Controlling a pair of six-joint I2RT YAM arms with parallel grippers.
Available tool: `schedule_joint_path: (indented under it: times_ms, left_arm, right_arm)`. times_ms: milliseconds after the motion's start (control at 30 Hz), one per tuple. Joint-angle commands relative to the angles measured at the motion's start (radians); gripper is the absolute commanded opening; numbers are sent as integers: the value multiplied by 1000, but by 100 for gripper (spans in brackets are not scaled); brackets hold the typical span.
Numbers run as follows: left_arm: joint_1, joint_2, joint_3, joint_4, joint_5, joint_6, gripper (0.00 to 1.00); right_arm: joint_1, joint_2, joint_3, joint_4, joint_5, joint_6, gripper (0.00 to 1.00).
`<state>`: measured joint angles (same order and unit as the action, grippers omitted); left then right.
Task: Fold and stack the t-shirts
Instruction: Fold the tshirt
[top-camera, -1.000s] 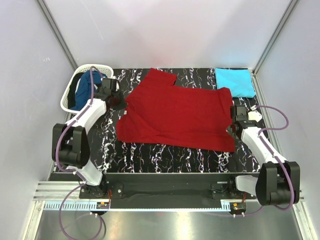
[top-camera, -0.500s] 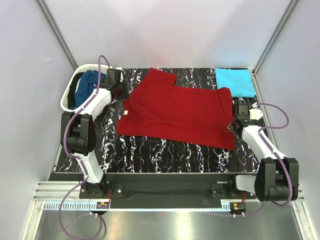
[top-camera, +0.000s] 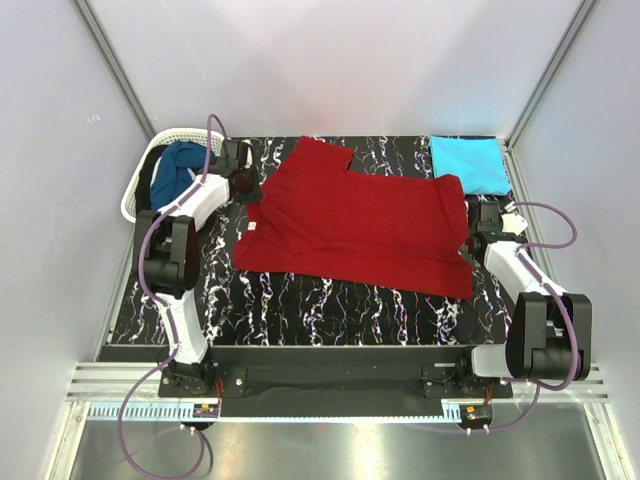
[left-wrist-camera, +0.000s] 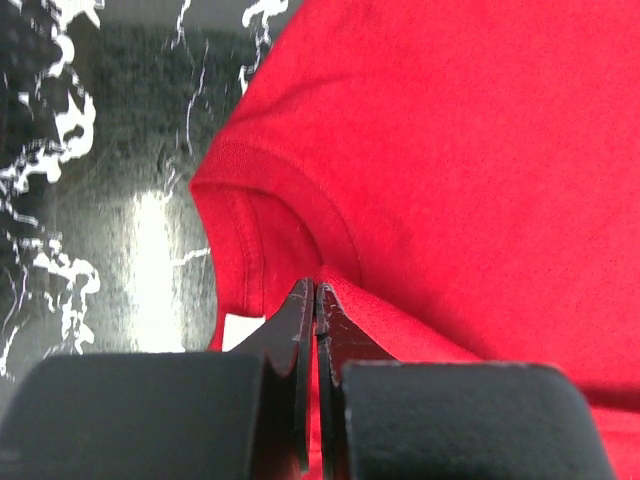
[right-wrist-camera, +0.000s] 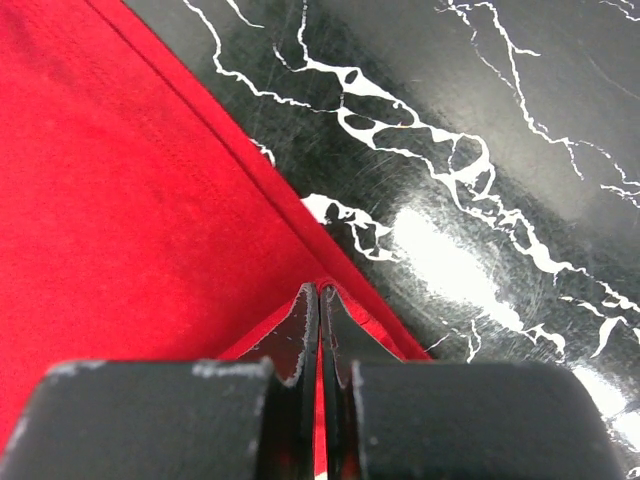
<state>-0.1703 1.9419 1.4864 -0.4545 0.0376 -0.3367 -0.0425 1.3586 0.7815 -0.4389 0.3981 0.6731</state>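
Far left, back corner: white lattice basket (top-camera: 129, 203) is sitting at the worktop's (top-camera: 330, 305) left edge. The dark blue t-shirt (top-camera: 180, 165) is lying bunched inside it, partly spilling over the rim.

Just right of the basket: the left arm is reaching far back. The left end effector (left-wrist-camera: 316, 292) is showing its fingers pressed together, pinching the red t-shirt (top-camera: 360, 225) at its left edge. In the wrist view the nip is sitting right beside a curved, ribbed band of the cloth, and a sliver of red is showing between the finger pads.

Centre: the red t-shirt is lying spread across the black, white-veined worktop, mostly flat, one lobe pointing toward the back wall. It is covering most of the middle; bare marbled surface is showing along the near side.

Right of centre: the right end effector (right-wrist-camera: 319, 292) is also pressed together, pinching the red t-shirt at its right edge. The wrist view is showing the hem running diagonally away from the fingertips, with bare worktop to the right of it.

Far right, back corner: the turquoise t-shirt (top-camera: 470, 164) is lying folded into a neat rectangle, apart from the red one.
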Motion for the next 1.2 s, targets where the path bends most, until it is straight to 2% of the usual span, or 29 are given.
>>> schedule_joint_path:
  times_ms: [0, 167, 367, 567, 833, 933, 1100, 1133, 1167]
  left_arm:
    - [-1, 20, 72, 40, -9, 4, 0]
    - [-1, 46, 97, 34, -15, -7, 0]
    - [-1, 72, 124, 40, 7, -9, 0]
    - [-5, 109, 153, 66, 99, 11, 0]
    - [-17, 146, 196, 96, 179, 48, 0]
    - [-24, 160, 213, 105, 196, 61, 0]
    - [-23, 186, 241, 60, 140, 51, 1]
    - [-24, 198, 245, 54, 142, 53, 4]
    - [-24, 204, 250, 47, 137, 53, 17]
  right_arm:
    - [-14, 13, 39, 32, -1, -33, 0]
    - [-14, 7, 29, 91, -77, -63, 0]
    - [-14, 33, 27, 91, -56, -63, 0]
    - [-16, 37, 35, 91, -65, -64, 0]
    - [-16, 50, 53, 91, -65, -76, 5]
    - [-16, 62, 53, 89, -59, -76, 10]
    - [-16, 39, 65, 74, -64, -93, 32]
    - [-14, 28, 70, 71, -71, -98, 34]
    - [-16, 1, 71, 69, -82, -104, 39]
